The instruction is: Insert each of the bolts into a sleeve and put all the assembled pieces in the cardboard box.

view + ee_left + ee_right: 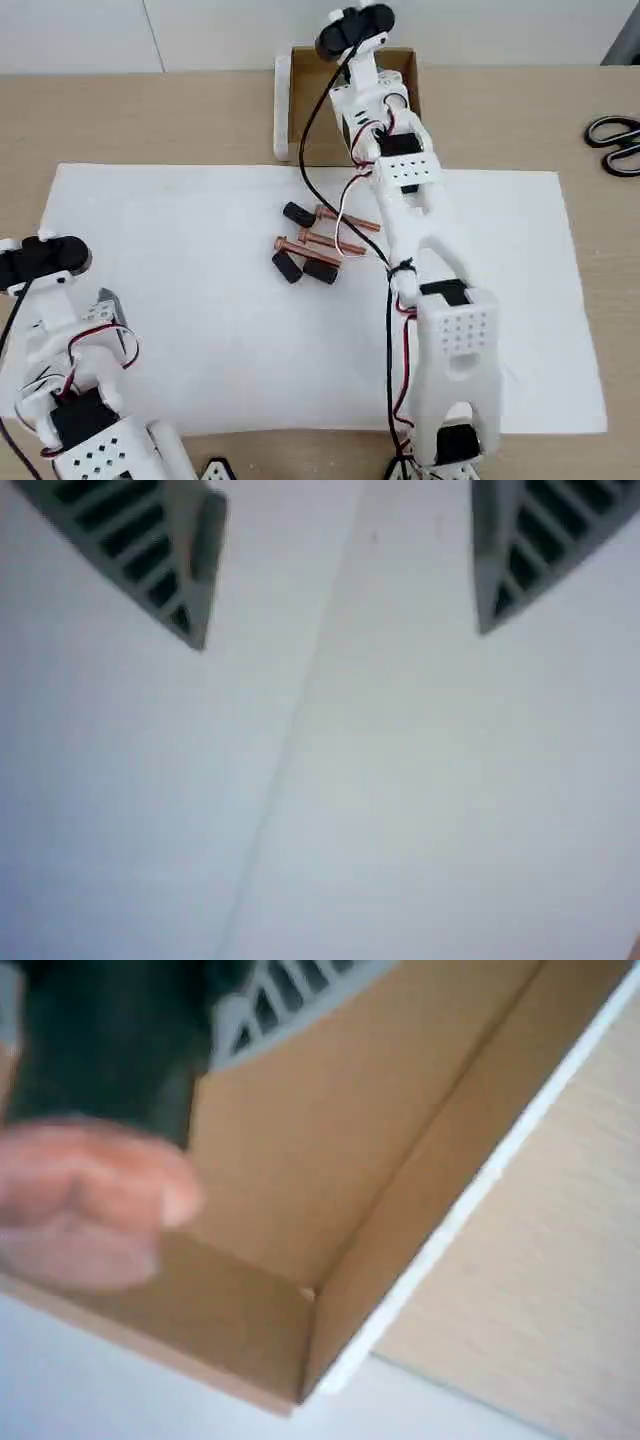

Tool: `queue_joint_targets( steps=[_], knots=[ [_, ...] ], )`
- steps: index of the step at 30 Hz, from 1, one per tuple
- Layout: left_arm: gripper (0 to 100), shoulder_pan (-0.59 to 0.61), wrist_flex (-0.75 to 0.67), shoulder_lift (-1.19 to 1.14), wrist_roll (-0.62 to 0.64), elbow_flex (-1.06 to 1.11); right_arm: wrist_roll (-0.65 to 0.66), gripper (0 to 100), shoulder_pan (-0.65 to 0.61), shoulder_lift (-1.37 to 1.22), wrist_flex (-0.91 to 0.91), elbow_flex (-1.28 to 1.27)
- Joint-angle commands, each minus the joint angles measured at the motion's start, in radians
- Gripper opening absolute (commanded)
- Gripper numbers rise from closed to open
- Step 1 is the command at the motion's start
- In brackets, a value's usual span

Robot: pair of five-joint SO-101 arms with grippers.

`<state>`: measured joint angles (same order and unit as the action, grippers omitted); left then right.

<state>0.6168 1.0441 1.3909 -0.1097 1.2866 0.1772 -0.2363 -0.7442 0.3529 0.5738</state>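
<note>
1. Brown open cardboard box is sitting just beyond the white paper sheet. We are seeing the right gripper hanging over its inside, pinching an assembled piece: what looks like a black sleeve with a copper bolt head sticking out.
2. Left gripper is hovering spread, holding nothing, over the sheet.
3. Three loose copper bolts and three short black cylindrical sleeves are lying close together mid-sheet, unassembled.
4. We are judging the risk. The piece is hanging near a box corner, so a release could bounce it off the rim. The bolt could also slide out of its sleeve on landing.
</note>
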Motion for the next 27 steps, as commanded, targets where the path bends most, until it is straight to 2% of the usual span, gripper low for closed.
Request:
queue_joint_targets(
  steps=[1,19,27],
  knots=[
    [17,0.002,0.008,-0.003,-0.003,-0.016,0.008,0.4,0.013,-0.061,-0.024,0.183],
    [17,0.002,0.008,-0.003,-0.003,-0.016,0.014,0.9,0.012,-0.214,-0.024,0.272],
    [17,0.002,0.028,-0.003,-0.005,-0.015,0.014,0.9,0.076,-0.216,-0.024,0.272]
  ],
)
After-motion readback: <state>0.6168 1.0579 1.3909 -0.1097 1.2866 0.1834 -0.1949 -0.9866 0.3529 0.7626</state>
